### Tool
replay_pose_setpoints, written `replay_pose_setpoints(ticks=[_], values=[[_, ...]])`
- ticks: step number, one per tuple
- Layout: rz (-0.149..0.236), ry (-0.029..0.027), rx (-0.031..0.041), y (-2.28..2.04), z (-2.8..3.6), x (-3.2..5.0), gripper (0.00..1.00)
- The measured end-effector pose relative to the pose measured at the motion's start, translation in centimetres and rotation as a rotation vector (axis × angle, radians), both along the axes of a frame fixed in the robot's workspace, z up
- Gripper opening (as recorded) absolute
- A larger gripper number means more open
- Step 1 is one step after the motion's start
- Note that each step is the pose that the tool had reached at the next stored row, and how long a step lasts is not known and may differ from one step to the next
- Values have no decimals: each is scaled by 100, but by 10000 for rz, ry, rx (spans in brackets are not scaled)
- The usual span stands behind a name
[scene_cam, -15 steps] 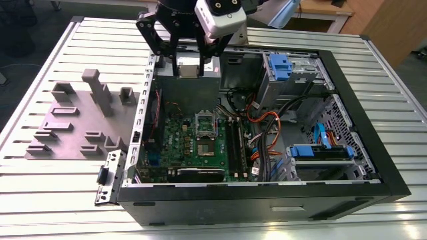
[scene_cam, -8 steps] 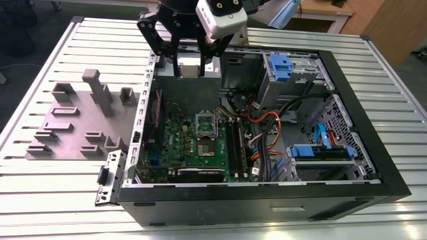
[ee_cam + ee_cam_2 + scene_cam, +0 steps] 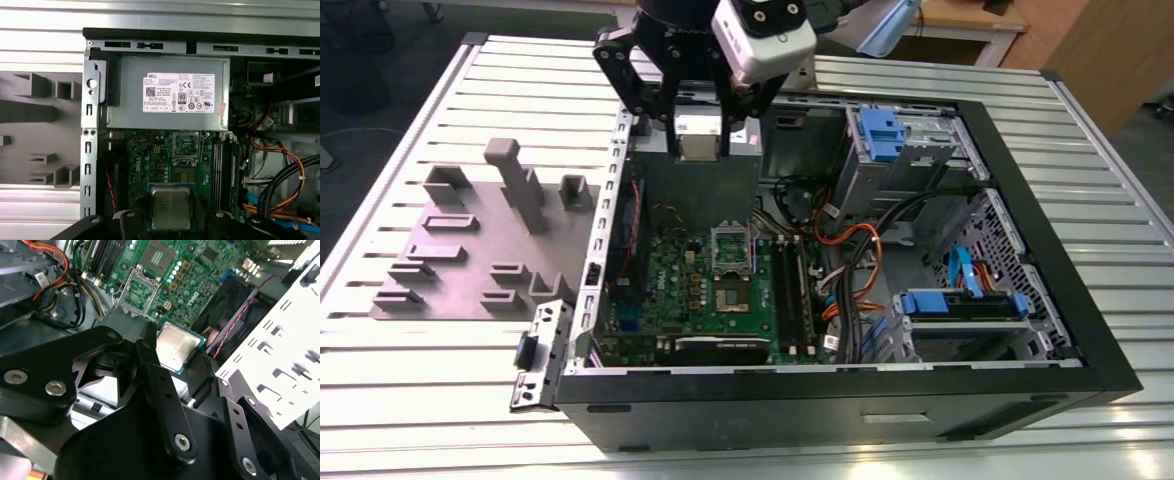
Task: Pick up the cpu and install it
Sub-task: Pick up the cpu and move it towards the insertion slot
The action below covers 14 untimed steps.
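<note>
Carry step, by my reading: the tool (image 3: 699, 140) is clamped on the cpu (image 3: 171, 207), metal top showing in both wrist views. It hangs over the power supply (image 3: 165, 92) end of the open case (image 3: 1041, 250), towards the bench (image 3: 480, 400) edge at the top of the exterior view. On the motherboard (image 3: 674, 275) the socket (image 3: 734, 297) sits bare, nothing seated. Installing, I'd judge, calls for the chip level and square over that socket.

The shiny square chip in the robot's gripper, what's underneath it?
Below the silver square cpu, held in the black gripper, lies the green motherboard inside the open metal computer case. The board patch straight under the chip is covered.
</note>
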<state>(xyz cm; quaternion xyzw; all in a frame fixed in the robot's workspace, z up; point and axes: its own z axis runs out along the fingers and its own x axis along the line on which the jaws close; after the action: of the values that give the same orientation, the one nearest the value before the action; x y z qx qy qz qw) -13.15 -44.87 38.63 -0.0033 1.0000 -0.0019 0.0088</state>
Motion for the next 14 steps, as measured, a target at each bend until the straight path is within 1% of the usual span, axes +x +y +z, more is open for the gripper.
replay_pose_setpoints(ticks=[1,3,4,10,14], values=[[0,0,-1,-19,0,0,47],[-1,-2,3,-34,-2,6,47],[-1,-1,1,-37,-1,25,47],[-1,6,1,-44,-1,181,47],[-1,7,0,-45,-1,230,47]])
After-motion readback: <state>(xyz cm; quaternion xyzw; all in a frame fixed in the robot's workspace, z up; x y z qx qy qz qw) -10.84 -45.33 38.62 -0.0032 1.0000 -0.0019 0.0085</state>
